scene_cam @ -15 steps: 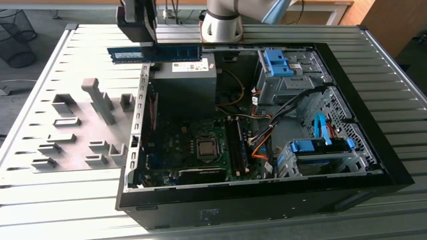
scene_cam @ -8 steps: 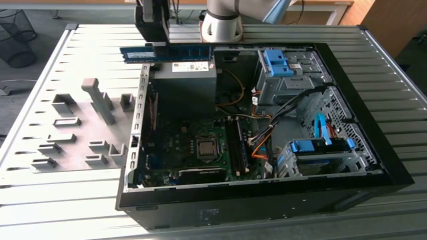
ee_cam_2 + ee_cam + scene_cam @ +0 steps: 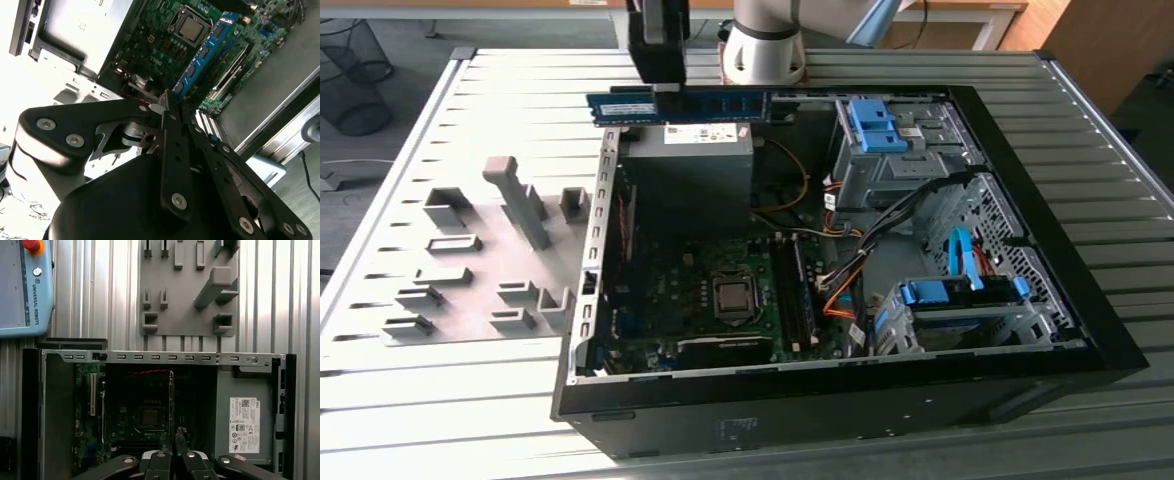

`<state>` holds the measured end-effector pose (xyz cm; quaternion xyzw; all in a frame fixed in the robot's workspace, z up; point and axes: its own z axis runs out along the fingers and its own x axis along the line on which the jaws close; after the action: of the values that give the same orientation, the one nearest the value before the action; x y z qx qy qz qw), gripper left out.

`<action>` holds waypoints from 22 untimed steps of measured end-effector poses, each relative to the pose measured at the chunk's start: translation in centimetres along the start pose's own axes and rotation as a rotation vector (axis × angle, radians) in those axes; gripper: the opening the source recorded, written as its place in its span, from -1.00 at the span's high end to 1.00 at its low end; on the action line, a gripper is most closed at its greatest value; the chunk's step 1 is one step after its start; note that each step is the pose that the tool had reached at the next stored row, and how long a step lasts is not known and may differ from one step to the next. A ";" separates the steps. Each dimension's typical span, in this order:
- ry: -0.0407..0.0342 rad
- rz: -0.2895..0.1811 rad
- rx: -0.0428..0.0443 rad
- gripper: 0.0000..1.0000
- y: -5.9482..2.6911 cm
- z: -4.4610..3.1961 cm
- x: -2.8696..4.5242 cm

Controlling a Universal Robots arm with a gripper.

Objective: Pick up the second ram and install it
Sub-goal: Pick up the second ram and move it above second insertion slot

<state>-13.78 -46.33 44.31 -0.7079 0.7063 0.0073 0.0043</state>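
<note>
Since the whole job turns on how the stick lines up with its socket, I'll start there. My jaws are pressed together on the second ram, pinching it by its upper long edge near the middle, so the board hangs below me with its contact edge down. In the exterior view I hold it high over the far end of the open computer case, above the power supply, and nothing touches it but me.

Its long axis runs across the exterior view, from that view's left to its right. The memory slots on the motherboard run the other way, from the far side toward the near side, just to the exterior view's right of the processor socket. I judge the stick to lie roughly a quarter turn off the slots. They sit below it, toward the near side and a little toward the exterior view's right.

In the first wrist view I see the stick edge-on, a thin line leading from my jaws out over the board. In the second wrist view another blue stick already stands seated in one slot, with empty slots beside it.

The case lies on its side on the slatted desk, and the grey fixture plate sits beside it on the exterior view's left, well apart from me.
</note>
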 end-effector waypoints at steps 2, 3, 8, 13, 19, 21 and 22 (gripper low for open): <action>0.0000 0.000 0.0000 0.72 -0.43 0.00 0.00; 0.0000 0.000 0.0000 0.72 -0.64 0.00 0.00; 0.0000 0.000 0.0000 0.72 -1.64 -0.01 0.00; 0.0000 0.000 0.0000 0.72 -2.57 -0.01 0.00; 0.0000 0.000 0.0000 0.72 -3.72 -0.02 0.00; 0.0000 0.000 0.0000 0.72 -4.22 -0.02 0.00; 0.0000 0.000 0.0000 0.72 -4.51 -0.02 0.00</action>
<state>-9.27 -46.32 44.31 -0.7079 0.7063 0.0073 0.0043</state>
